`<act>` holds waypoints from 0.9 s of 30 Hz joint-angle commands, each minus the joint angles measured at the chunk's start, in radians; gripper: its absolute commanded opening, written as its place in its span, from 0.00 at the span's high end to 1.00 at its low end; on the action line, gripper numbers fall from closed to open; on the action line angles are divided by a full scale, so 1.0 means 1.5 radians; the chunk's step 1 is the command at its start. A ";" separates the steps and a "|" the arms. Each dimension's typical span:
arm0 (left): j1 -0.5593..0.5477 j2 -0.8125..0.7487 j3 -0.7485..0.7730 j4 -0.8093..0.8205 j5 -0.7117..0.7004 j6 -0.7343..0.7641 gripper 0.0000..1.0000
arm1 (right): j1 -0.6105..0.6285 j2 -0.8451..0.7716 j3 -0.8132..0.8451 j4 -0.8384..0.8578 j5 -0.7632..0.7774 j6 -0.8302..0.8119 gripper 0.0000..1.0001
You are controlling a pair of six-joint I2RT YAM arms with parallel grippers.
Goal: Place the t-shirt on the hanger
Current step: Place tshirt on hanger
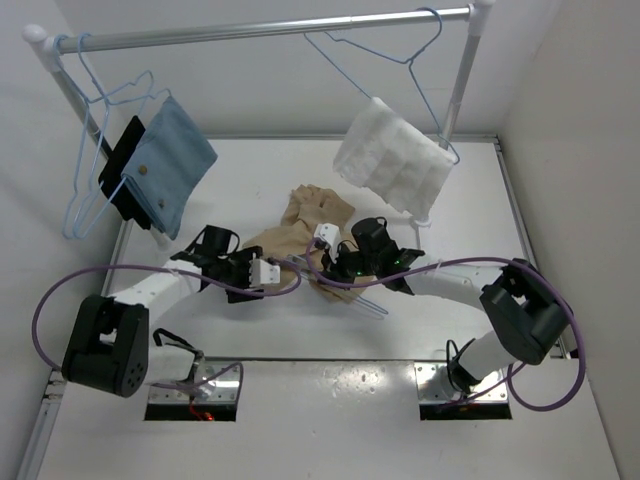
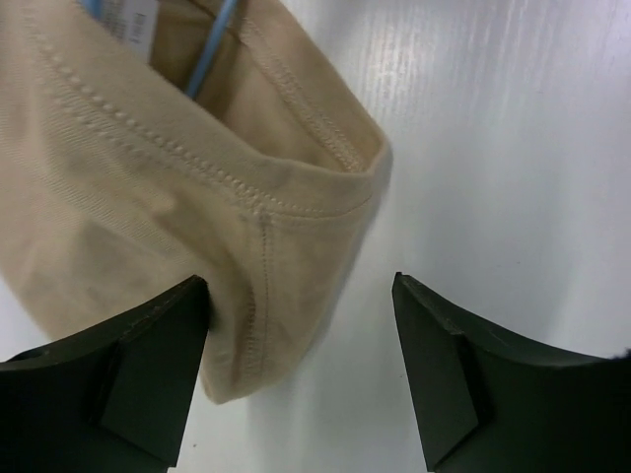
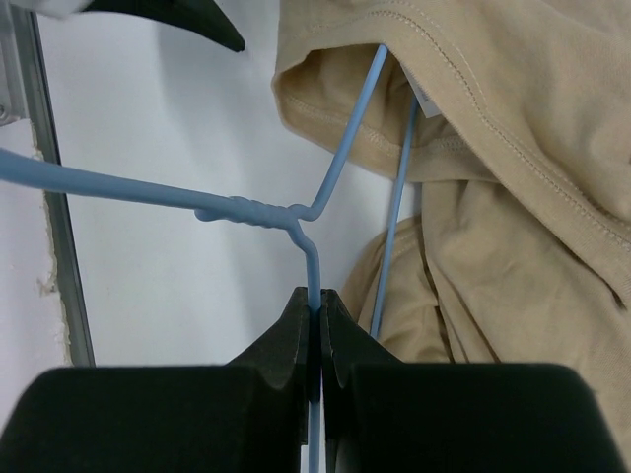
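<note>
Beige t-shirt [image 1: 310,215] lies crumpled mid-frame, hanger [image 3: 246,210] arm already inside; with your right gripper [image 3: 315,305] pinching the hanger neck, close your wide-open left gripper [image 2: 299,286] on the collar

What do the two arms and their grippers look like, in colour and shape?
The left arm and right arm have white links between bulky black joints. A purple cable loops beside each. The left gripper and right gripper have black, wedge-shaped fingers with a matte surface.
</note>
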State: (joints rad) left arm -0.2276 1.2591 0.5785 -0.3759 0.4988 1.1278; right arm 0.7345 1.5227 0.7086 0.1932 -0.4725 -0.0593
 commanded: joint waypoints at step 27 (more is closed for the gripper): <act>-0.026 -0.007 0.157 -0.012 0.011 -0.129 1.00 | 0.003 -0.019 0.077 -0.153 -0.011 -0.095 1.00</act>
State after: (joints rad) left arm -0.2790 1.2976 0.7425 -0.3370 0.4423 0.9726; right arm 0.7345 1.5215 0.7876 0.0345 -0.4782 -0.1326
